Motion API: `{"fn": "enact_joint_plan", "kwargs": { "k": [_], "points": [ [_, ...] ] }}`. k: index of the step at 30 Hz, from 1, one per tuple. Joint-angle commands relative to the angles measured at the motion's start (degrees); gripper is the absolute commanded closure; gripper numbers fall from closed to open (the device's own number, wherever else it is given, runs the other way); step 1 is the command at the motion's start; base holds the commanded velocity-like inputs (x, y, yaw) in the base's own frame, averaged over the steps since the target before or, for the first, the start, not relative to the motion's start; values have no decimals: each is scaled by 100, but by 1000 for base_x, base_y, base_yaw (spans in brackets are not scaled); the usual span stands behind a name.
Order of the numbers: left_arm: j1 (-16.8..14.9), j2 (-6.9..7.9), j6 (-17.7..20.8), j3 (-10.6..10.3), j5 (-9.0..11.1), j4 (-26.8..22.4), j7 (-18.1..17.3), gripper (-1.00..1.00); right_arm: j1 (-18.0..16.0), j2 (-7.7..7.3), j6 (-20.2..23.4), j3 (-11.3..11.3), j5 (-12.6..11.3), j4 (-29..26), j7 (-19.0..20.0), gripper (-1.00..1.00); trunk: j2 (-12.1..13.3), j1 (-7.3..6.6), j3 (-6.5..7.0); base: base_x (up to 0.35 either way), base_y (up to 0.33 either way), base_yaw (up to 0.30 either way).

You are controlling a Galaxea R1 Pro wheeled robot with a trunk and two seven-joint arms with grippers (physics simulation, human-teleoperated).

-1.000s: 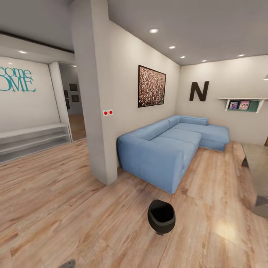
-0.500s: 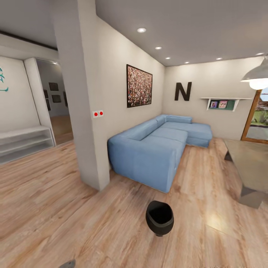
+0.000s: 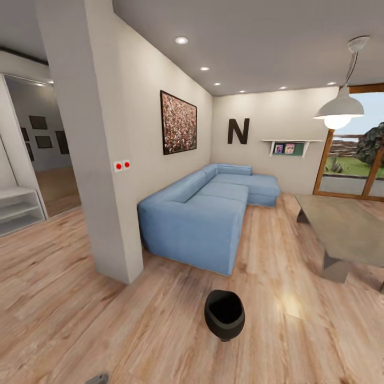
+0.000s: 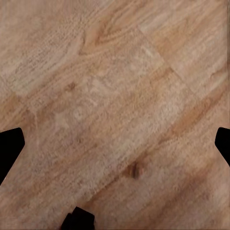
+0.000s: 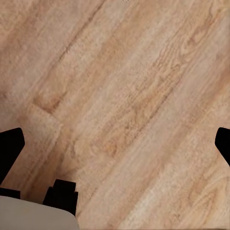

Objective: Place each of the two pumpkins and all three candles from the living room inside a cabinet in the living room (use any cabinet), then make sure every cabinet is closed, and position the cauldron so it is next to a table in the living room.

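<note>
Pale wood floor [image 3: 80, 298], blue corner sofa [image 3: 202, 213] by white walls — pendant lamp [image 3: 339, 109] near the window [image 3: 354, 154].

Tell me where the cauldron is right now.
In the head view the cauldron stands on the wooden floor, low and near centre, in front of the blue sofa, well apart from the grey table to its right.

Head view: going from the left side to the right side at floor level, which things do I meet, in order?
white shelves → white pillar → blue sofa → black cauldron → grey table
</note>
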Motion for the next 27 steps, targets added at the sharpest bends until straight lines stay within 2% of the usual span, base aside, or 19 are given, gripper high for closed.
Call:
{"fn": "enact_joint_plan", "kwargs": {
  "k": [1, 7, 21, 27],
  "points": [
    [-3, -1, -6, -45, 37, 5, 5, -100, -9, 2, 8, 49, -58, 12, 27, -100, -3, 1, -6, 166, 300, -294],
    [-4, -1, -25, -45, 37, 5, 5, -100, -9, 2, 8, 49, -58, 12, 27, -100, -3, 1, -6, 94, 143, -294],
    [-4, -1, -30, -45, 37, 5, 5, -100, -9, 2, 8, 47, -58, 12, 27, -100, -3, 1, -6, 8, 12, -295],
    [-3, -1, -30, -45, 37, 5, 3, -100, -9, 2, 5, 49, -58, 12, 27, -100, -3, 1, -6, 137, 164, -295]
  ]
}}
